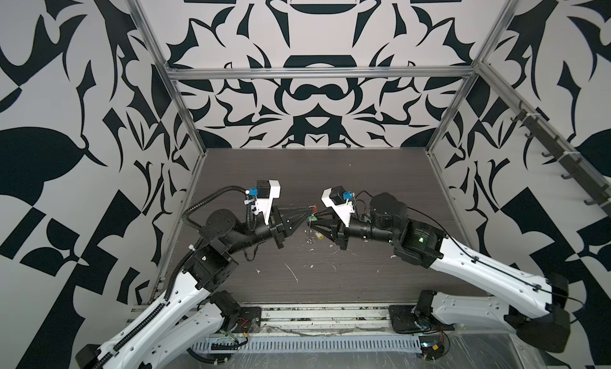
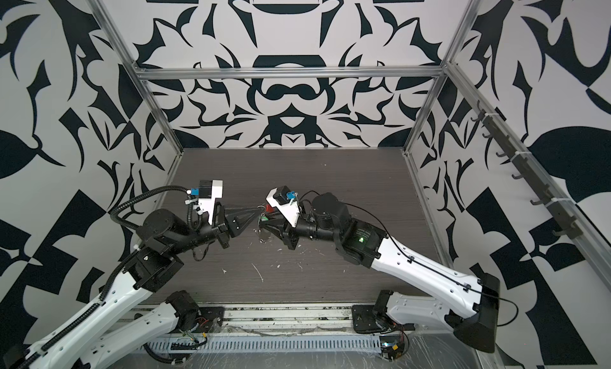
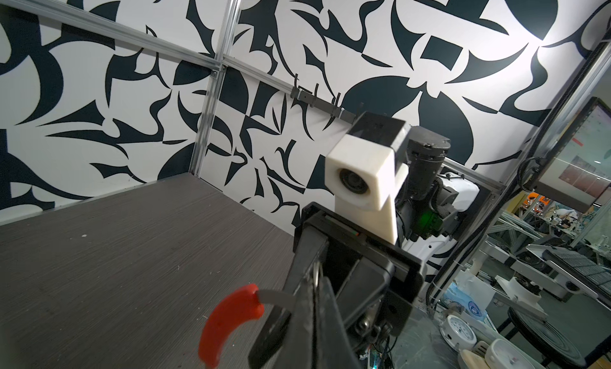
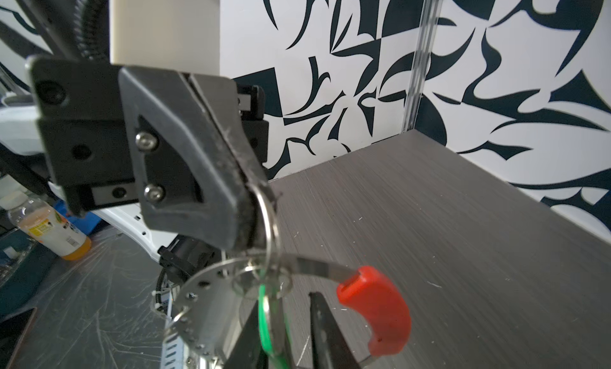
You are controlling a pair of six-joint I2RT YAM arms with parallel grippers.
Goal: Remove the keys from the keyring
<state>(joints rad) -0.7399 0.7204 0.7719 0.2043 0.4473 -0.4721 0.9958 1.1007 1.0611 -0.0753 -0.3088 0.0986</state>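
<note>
L gripper [image 4: 253, 225]: clamped tight on keyring [image 4: 314, 266] band | R gripper [image 4: 286, 304]: jaws slightly apart, straddling green key tag [image 4: 266, 327]

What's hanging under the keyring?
Below the keyring: green key between the right gripper's fingers, yellow key lower. The fingers cover part of the green key.

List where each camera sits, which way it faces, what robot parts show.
Top views: high in front, looking down the table to the back wall; left arm and right arm, left hand meeting right hand.
Left wrist: on the left arm, facing the right arm's camera over its own hand.
Right wrist: on the right arm, facing the left hand between its own fingers.
Shared by wrist views: red piece of the keyring.
</note>
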